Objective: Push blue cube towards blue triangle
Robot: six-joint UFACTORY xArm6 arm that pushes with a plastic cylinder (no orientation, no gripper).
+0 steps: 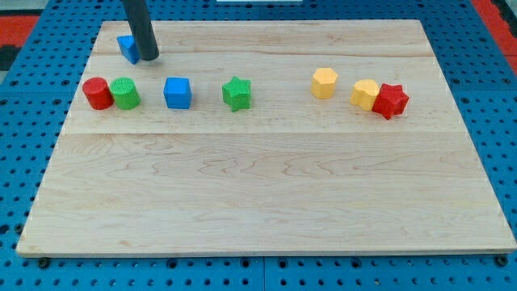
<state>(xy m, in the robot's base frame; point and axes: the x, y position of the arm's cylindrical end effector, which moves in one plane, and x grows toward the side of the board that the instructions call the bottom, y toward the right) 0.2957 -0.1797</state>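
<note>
Pale wooden board (266, 194) fills most of the single camera view, lying on a blue pegboard surface (501, 97) whose holes show along every edge. At the upper left of the frame, the dark rod comes down from the view's top, and my tip (149, 58) rests on the wood right against the right side of the blue triangle (128, 48), partly covering it. The rod carries no jaws and holds nothing; it only stands beside that block.

Below it, a row of blocks crosses the upper third of the board. At the view's left, a red cylinder (97, 93) and a green cylinder (125, 93) stand touching each other. Just to their right sits the blue cube (177, 92), apart from both neighbours and lying below and to the right of the blue triangle, with bare wood between the two. My tip is above and slightly left of the cube, not touching it. Further right comes a green star (237, 93).

Across a wide gap, toward the upper right of the frame, a yellow hexagonal block (324, 83) stands alone. Near it, a second yellow block (364, 94) touches a red star (390, 100) on its right.
</note>
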